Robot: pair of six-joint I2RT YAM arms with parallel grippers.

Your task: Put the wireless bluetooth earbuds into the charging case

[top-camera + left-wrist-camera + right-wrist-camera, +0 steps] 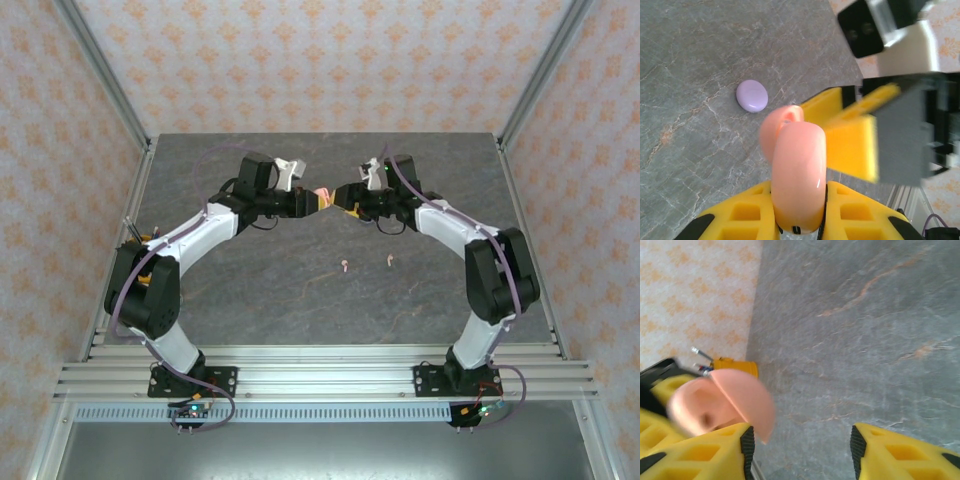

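The left claw [799, 192] is clamped on the pink case [797, 170] and holds it up in the air. The lid [742, 402] is open. The right claw [802, 445] has its fingers apart, and one finger is just beside the lid. Down on the worktop [250, 290] lie two pink earbuds [345, 265], near each other. A purple case [752, 95] sits shut, off to the side. I think the left claw should hold the case steady while the right claw gently picks up one earbud.
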